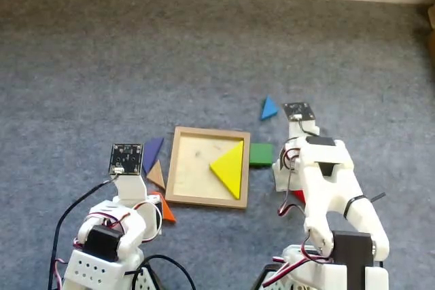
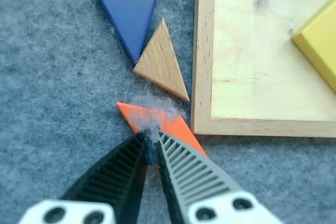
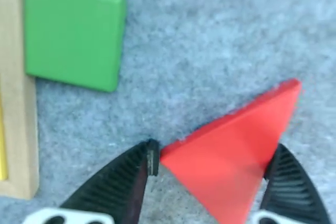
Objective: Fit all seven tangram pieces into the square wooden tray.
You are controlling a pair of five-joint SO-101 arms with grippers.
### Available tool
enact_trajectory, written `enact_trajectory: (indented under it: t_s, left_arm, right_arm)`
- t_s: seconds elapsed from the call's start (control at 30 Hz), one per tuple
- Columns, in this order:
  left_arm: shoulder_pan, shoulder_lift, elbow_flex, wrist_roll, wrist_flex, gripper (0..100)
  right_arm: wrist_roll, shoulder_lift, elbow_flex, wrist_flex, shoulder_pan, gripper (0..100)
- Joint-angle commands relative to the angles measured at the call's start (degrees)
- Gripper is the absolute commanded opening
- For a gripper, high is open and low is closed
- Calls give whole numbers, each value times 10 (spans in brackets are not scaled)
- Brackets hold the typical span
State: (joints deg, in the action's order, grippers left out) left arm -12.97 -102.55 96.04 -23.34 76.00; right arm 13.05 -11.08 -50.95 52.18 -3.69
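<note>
We see the square wooden tray (image 1: 206, 131) lying flat on grey cloth (image 1: 204, 52) between the two arms, pale inside with a darker raised rim. It holds one piece, a large yellow triangle (image 1: 230, 168). The triangle's long edge runs along the wall nearest the right arm, and its square corner points in toward the tray's middle.

The other six pieces lie outside. A green square (image 1: 261, 154) sits flat against the outer wall on that same side. A small blue triangle (image 1: 269, 108) lies apart, beyond the tray's far corner. On the left arm's side, a dark blue piece (image 1: 152, 151) and a wood-coloured triangle (image 1: 156, 174) lie just beside the tray wall with the blue one's narrow tip nearly meeting the other's square corner. Both have their long axes roughly along that wall. An orange parallelogram (image 1: 165, 210) lies slantwise off the tray's near corner.

The left gripper (image 2: 151, 139) has its jaws drawn almost together, with only a thin slit between them. Its tips rest at the edge of the orange parallelogram, where grey fluff has gathered. They do not pinch it.

The right gripper (image 3: 213, 157) is spread wide around a red triangle (image 3: 231, 150), which lies near the green square. One finger presses a corner and the other the opposite edge. A sharp corner of the red triangle juts past the fingers over the cloth.
</note>
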Motion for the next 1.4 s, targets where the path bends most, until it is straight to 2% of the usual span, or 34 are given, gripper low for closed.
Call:
enact_trajectory:
  t_s: [0.0, 0.43, 0.63, 0.9, 1.17, 1.37]
  left_arm:
    - [-5, -5, 12, 3, 1, 7]
    - [-5, -5, 12, 3, 1, 7]
    - [-5, -5, 12, 3, 1, 7]
    - [-5, -5, 12, 3, 1, 7]
    - [-5, -5, 12, 3, 1, 7]
    - [-5, -5, 12, 3, 1, 7]
  right_arm:
    - [-5, -22, 3, -22, 7, 293]
    - [-3, -28, -13, -19, 7, 284]
    - [-1, -29, 8, 40, 5, 143]
    - [-1, -29, 31, 40, 4, 135]
    - [-1, -29, 160, 131, -35, 135]
    - [1, -23, 237, 142, -84, 135]
